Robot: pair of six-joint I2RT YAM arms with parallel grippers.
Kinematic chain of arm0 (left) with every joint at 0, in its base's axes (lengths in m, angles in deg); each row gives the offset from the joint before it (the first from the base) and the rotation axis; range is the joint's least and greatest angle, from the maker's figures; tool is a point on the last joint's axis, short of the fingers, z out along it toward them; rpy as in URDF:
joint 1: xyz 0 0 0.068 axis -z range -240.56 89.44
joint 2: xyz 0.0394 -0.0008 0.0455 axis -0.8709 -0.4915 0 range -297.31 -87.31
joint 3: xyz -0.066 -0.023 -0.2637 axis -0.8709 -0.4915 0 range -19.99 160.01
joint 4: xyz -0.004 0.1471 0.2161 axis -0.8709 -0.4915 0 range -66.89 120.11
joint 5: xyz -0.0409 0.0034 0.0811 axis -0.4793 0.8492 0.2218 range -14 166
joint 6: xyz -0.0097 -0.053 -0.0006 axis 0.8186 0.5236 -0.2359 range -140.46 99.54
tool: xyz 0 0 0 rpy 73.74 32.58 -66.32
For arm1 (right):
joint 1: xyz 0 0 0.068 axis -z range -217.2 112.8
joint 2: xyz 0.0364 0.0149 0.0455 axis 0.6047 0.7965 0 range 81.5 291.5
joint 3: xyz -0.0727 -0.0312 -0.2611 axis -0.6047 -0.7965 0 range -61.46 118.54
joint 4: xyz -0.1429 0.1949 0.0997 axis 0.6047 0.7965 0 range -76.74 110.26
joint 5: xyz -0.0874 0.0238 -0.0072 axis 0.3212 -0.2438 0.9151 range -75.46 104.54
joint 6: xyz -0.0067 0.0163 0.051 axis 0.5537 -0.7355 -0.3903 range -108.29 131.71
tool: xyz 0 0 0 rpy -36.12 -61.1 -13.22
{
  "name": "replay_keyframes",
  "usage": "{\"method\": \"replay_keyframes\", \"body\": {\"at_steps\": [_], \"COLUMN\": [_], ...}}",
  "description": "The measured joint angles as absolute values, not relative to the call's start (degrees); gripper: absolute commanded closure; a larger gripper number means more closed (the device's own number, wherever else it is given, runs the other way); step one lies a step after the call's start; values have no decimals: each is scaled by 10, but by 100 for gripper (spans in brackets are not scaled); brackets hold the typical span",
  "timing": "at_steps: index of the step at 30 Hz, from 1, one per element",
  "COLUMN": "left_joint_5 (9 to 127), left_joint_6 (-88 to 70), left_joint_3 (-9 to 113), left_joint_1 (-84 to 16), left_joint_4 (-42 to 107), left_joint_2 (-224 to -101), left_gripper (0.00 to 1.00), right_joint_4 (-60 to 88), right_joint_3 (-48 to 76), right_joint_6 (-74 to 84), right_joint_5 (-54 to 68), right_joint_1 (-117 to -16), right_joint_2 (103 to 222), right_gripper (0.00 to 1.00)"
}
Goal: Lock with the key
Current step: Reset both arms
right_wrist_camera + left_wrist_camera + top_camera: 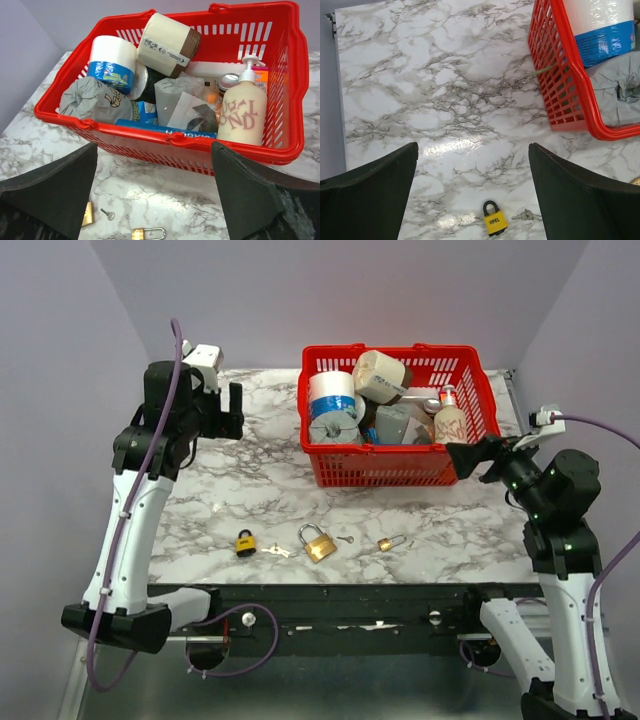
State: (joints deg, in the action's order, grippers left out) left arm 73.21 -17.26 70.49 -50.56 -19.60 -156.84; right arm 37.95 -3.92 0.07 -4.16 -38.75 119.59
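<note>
Three padlocks lie near the table's front edge: a yellow padlock [245,542] with black shackle, a large brass padlock [318,543] and a small brass padlock [389,542]. A key bunch [279,550] lies right of the yellow one, and a single key [345,539] lies between the brass ones. My left gripper [233,411] is open and empty, high over the back left; its view shows the yellow padlock [495,220] and keys [526,216]. My right gripper [468,456] is open and empty beside the basket's right front; its view shows the small padlock [147,233] and the key [107,214].
A red basket [385,470] stands at the back centre, holding tape rolls, a pump bottle [449,418] and packets. Purple walls close in the back and both sides. The table's front edge runs just below the padlocks.
</note>
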Motion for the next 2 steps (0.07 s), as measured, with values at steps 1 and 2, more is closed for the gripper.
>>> {"method": "replay_keyframes", "body": {"at_steps": [1,2], "left_joint_5": [738,742], "left_joint_6": [-174,-175], "left_joint_3": [698,694], "left_joint_1": [-503,-501], "left_joint_4": [-195,-193], "left_joint_2": [-1563,-1561], "left_gripper": [1,1], "right_joint_4": [380,380], "right_joint_3": [-39,-39], "right_joint_6": [2,3], "right_joint_5": [-42,-42], "right_joint_1": [-387,-387], "right_joint_2": [1196,1196], "right_gripper": [0,0]}}
